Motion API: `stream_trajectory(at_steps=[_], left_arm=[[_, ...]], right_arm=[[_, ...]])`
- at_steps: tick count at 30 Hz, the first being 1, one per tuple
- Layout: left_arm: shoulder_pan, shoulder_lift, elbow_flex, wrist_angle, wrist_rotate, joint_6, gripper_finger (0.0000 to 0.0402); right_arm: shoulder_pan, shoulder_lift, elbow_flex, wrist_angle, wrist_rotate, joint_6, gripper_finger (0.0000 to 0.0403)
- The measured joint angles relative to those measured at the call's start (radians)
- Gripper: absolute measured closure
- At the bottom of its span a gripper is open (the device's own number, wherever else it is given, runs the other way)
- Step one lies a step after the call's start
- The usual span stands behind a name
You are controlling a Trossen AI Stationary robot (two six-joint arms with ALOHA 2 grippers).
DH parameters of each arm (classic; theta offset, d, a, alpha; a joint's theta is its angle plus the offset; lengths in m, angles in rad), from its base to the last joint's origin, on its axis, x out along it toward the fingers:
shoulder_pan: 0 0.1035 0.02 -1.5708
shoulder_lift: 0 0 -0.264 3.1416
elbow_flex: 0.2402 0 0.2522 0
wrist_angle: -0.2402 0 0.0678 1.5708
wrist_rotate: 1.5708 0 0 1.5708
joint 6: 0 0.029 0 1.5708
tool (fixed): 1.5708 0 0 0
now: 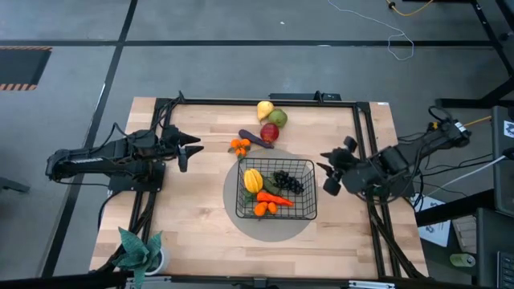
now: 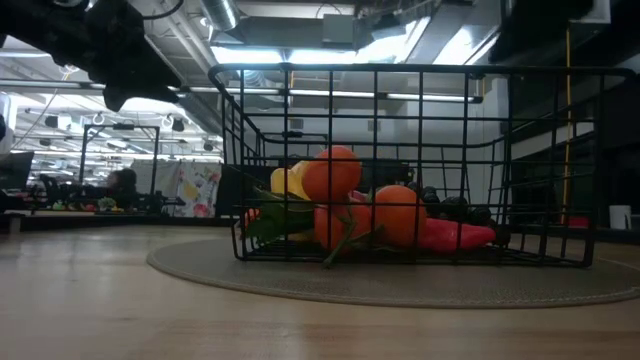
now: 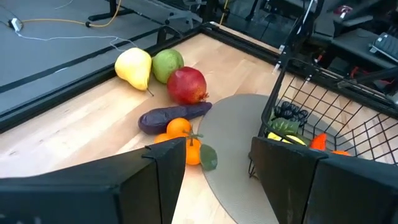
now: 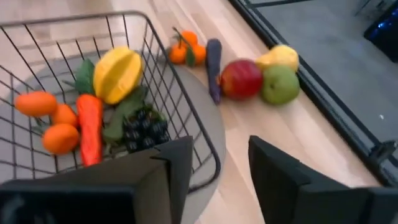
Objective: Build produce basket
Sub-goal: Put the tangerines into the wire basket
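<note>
The black wire basket (image 1: 303, 210) stands on a round grey mat at the table's middle. It holds a yellow ridged fruit (image 1: 253, 179), dark grapes (image 1: 287, 181), a carrot (image 1: 274, 198) and small oranges (image 1: 261, 209). On the table beyond its far-left corner lie a yellow pear (image 1: 264, 109), green apple (image 1: 279, 118), red pomegranate (image 1: 269, 132), purple eggplant (image 1: 255, 140) and leafy oranges (image 1: 239, 146). My left gripper (image 1: 186, 150) hovers open left of those oranges (image 3: 179, 128). My right gripper (image 1: 328, 170) hovers open just right of the basket (image 4: 205, 143).
A green potted plant (image 1: 138, 250) stands at the near-left corner of the table. A black frame (image 1: 363, 128) runs along the table's far and side edges. Bare wood lies between the left gripper and the mat (image 3: 230, 124), and along the near edge.
</note>
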Motion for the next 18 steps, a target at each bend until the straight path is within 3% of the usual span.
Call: stream_trajectory(at_steps=[4, 9, 12, 15, 18], left_arm=[[0.000, 0.029, -0.001, 0.098, 0.009, -0.057, 0.0230], [-0.003, 0.165, -0.001, 0.398, 0.200, -0.011, 0.0230], [-0.003, 0.307, 0.001, 0.510, 0.146, -0.052, 0.0230], [0.022, 0.418, 0.042, 0.468, 0.038, -0.122, 0.0230], [0.062, 0.524, 0.125, 0.411, 0.059, -0.143, 0.0230]], right_arm=[[0.035, -0.040, -0.100, 0.067, 0.029, 0.060, 0.0257], [0.035, -0.044, -0.151, 0.151, 0.040, 0.005, 0.0257], [0.035, -0.044, -0.155, 0.188, 0.039, -0.038, 0.0257], [0.035, -0.044, -0.155, 0.225, 0.037, -0.064, 0.0257], [0.035, -0.044, -0.155, 0.246, 0.036, -0.091, 0.0257]])
